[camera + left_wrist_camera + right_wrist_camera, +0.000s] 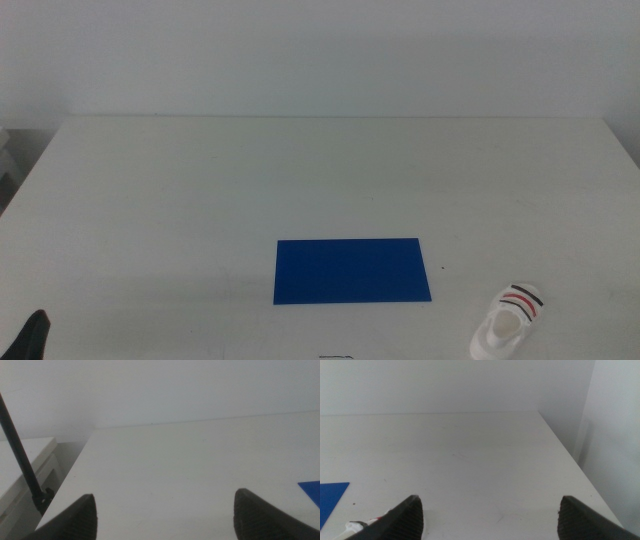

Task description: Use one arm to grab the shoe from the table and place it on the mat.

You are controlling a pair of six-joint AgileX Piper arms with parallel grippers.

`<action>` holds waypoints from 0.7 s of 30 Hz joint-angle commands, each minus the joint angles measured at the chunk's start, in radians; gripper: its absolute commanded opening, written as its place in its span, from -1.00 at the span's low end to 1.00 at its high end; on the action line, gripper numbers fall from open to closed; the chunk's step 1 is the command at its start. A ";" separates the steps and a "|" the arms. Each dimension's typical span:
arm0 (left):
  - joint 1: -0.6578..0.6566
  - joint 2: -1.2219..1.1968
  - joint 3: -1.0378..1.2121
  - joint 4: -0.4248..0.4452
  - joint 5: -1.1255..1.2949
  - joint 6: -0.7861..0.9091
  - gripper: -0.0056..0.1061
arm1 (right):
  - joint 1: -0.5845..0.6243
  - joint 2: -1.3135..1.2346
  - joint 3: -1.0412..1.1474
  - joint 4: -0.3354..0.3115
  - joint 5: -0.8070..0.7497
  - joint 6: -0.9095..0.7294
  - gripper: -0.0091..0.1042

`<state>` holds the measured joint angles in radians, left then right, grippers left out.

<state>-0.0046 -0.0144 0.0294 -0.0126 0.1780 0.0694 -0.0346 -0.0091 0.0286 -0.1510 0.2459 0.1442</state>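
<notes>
My right gripper [487, 520] waits raised at the near edge of the table [200, 180], jaws spread wide and empty; my left gripper [165, 517] sits likewise open at the near left corner. The shoe [508, 320] lies near the front right of the table, just right of the mat [352, 270] and apart from it, its straps toward the far side. From my right wrist I catch only a sliver of the shoe [362, 523] beside one jaw. The risk, I judge: it sits so close to the table's front edge that a clumsy descent could nudge it off, or my jaws could pinch a soft strap and let the sole twist loose.
</notes>
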 commanded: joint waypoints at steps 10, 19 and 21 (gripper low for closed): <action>-0.004 -0.019 -0.003 -0.009 -0.083 -0.015 0.78 | 0.004 0.140 -0.400 0.007 0.298 -0.009 0.78; -0.004 -0.019 -0.003 -0.009 -0.083 -0.015 0.78 | 0.004 0.510 -0.844 0.060 0.616 -0.009 0.78; -0.004 -0.019 -0.003 -0.009 -0.083 -0.015 0.78 | 0.004 0.594 -0.906 0.064 0.667 -0.009 0.78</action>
<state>-0.0046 -0.0144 0.0294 -0.0126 0.1780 0.0694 -0.0318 0.5184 -0.8076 -0.0849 0.9205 0.1442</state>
